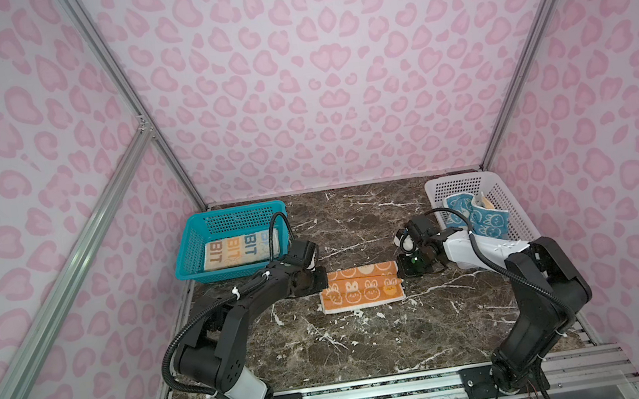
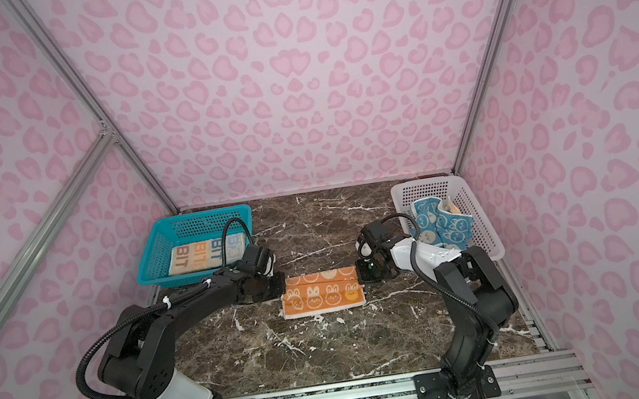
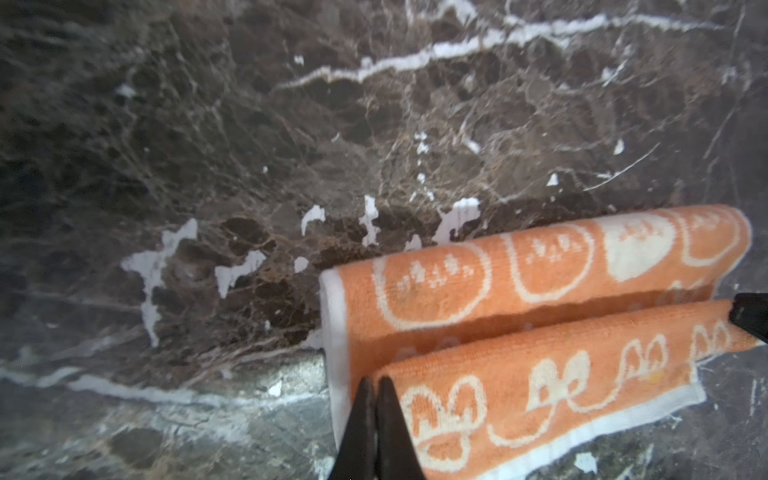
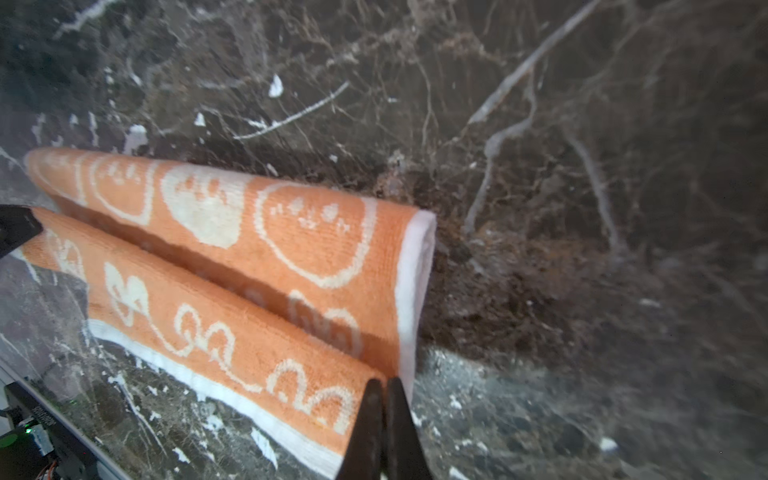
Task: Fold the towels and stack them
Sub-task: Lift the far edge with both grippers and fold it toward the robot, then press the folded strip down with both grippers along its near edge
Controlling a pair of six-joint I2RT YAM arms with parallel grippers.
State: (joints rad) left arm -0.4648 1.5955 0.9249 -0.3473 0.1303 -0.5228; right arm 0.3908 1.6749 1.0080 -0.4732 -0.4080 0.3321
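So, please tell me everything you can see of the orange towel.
The orange towel is terry-like cloth with white rabbit drawings and a white border. It lies half folded on the dark marble table, one flap doubled over. The left claw and the right claw are each shut on a corner of that flap, at opposite ends.

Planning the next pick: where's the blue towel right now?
In both top views the blue towel lies crumpled inside the white basket at the far right corner of the table.
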